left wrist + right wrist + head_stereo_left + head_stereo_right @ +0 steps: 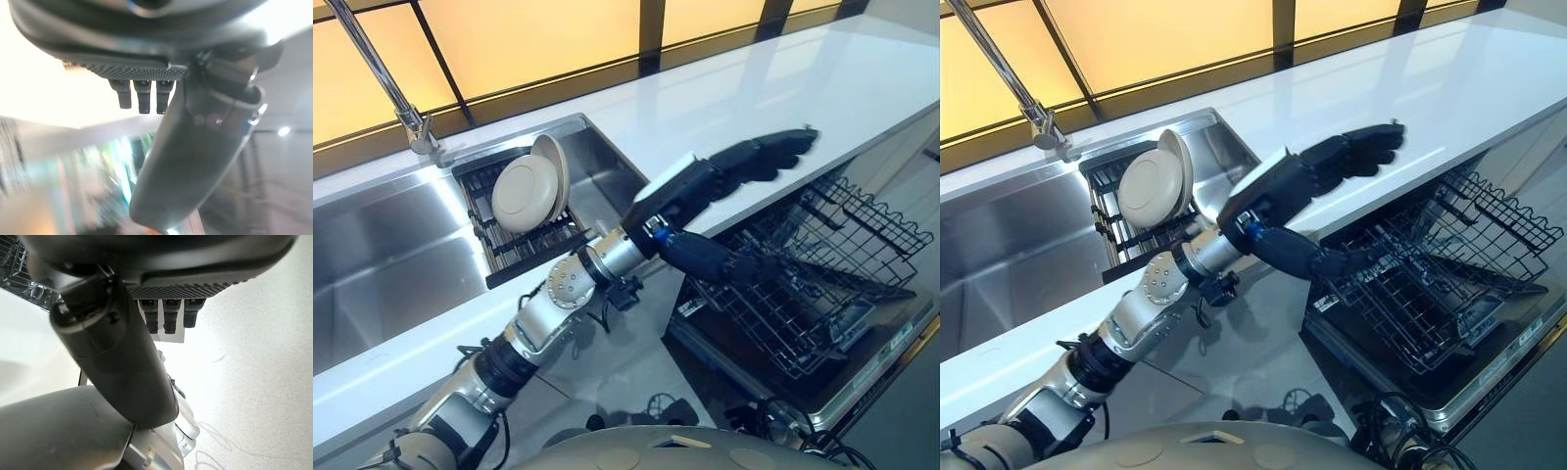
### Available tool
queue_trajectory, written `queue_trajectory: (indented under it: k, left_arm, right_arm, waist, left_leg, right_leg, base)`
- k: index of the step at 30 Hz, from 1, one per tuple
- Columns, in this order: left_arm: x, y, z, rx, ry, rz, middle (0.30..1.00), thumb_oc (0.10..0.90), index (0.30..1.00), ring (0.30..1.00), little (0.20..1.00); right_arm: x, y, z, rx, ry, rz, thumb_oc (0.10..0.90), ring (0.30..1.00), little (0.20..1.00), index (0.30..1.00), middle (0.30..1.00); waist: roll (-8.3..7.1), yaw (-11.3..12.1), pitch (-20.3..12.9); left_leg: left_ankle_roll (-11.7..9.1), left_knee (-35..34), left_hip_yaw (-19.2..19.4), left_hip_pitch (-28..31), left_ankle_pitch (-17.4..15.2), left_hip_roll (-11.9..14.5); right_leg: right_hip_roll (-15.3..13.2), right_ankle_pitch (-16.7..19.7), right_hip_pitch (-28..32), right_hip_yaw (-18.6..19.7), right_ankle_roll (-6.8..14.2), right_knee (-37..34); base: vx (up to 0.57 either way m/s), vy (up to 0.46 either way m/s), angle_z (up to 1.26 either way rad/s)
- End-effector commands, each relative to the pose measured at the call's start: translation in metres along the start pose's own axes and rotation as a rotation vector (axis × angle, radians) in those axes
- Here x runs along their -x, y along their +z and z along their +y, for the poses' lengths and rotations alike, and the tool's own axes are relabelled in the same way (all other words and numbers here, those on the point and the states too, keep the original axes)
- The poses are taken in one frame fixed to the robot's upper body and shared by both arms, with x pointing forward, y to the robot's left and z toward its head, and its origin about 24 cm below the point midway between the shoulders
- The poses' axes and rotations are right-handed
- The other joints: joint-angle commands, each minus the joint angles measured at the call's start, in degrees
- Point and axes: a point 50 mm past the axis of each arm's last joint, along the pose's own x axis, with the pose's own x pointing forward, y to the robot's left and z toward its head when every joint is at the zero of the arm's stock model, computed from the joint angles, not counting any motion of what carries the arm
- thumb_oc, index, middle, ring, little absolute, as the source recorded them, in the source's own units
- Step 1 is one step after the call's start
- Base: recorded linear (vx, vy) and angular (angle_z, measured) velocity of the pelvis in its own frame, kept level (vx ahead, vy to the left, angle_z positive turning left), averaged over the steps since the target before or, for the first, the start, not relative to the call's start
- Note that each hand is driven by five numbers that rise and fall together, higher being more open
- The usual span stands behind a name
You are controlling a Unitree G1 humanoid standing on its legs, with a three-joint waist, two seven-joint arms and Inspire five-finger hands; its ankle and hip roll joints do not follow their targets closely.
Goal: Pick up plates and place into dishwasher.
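Observation:
Two beige plates [524, 192] stand on edge in a black drying rack [533, 250] inside the steel sink [382, 245]. My left hand [749, 160] reaches out over the white counter [862, 78], to the right of the plates and well apart from them. Its fingers are straight and it holds nothing; its thumb [705, 257] points down over the dishwasher's wire rack [832, 264]. In the left wrist view the left hand [195, 161] is likewise open and bare. My right hand [122, 362] hangs over the pale floor, fingers relaxed, nothing in it.
The dishwasher rack [1430, 274] is pulled out below the counter edge, black wire with nothing in it. A tall faucet [411, 122] stands at the sink's back corner. Amber-lit window panels [529, 39] line the wall behind the counter.

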Motion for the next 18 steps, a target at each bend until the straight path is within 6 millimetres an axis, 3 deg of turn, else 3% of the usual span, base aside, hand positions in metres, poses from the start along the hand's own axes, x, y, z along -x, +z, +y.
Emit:
queue_trajectory:
  k: [1,8,12,13,15,18]
  left_arm:
    - [-0.016,0.044,0.056,-0.29,0.23,-0.138,0.9,0.8,0.9,0.9,0.9]
    - [0.017,0.053,0.14,-0.554,0.54,0.084,0.9,0.8,0.9,0.9,0.9]
    - [0.051,0.049,0.193,-0.76,0.756,0.269,0.9,0.8,0.9,0.9,0.9]
    - [0.051,0.049,0.193,-0.76,0.756,0.269,0.9,0.8,0.9,0.9,0.9]
    - [0.069,0.053,0.219,-0.889,0.84,0.353,0.9,0.8,0.9,0.9,0.9]
    - [0.081,0.055,0.237,-0.92,0.879,0.435,0.9,0.8,0.9,0.9,0.9]
  right_arm:
    - [-0.001,0.045,0.024,-0.073,0.095,-0.166,0.8,0.9,0.9,0.9,0.9]
    - [-0.001,0.032,0.018,-0.073,0.107,-0.13,0.8,0.9,0.9,0.9,0.9]
    - [0.0,0.029,0.013,-0.052,0.104,-0.12,0.8,0.9,0.9,0.9,0.9]
    - [0.0,0.029,0.013,-0.052,0.104,-0.12,0.8,0.9,0.9,0.9,0.9]
    - [0.0,0.029,0.009,-0.052,0.097,-0.116,0.8,0.9,0.9,0.9,0.9]
    - [0.001,0.03,0.005,-0.051,0.09,-0.109,0.8,0.9,0.9,0.9,0.9]
  waist:
    - [-1.49,2.3,-1.7]
    - [-0.82,2.7,-2.4]
    - [-0.25,2.4,-2.5]
    - [-0.25,2.4,-2.5]
    - [0.0,2.0,-2.6]
    - [0.25,1.5,-2.5]
  left_leg:
    - [1.4,0.3,1.7,0.7,-5.8,-4.6]
    - [1.1,0.3,1.2,0.8,-5.5,-4.7]
    - [1.0,0.3,1.5,0.7,-5.2,-4.6]
    - [1.0,0.3,1.5,0.7,-5.2,-4.6]
    - [1.1,0.3,1.9,0.8,-5.0,-4.6]
    - [1.1,0.3,2.4,0.8,-4.9,-4.5]
  right_leg:
    - [1.1,-1.2,0.1,0.0,2.3,0.9]
    - [1.2,-2.1,0.5,-0.3,1.8,1.4]
    - [1.2,-2.4,0.3,-0.2,1.7,1.9]
    - [1.2,-2.4,0.3,-0.2,1.7,1.9]
    - [1.2,-2.6,0.2,0.0,1.6,2.3]
    - [1.2,-2.6,0.0,0.4,1.6,2.6]
  base:
    - [0.05,0.02,0.09]
    - [0.03,0.028,0.08]
    - [0.02,0.028,0.03]
    - [0.0,0.0,0.0]
    - [0.04,0.027,0.0]
    - [0.04,0.03,0.01]
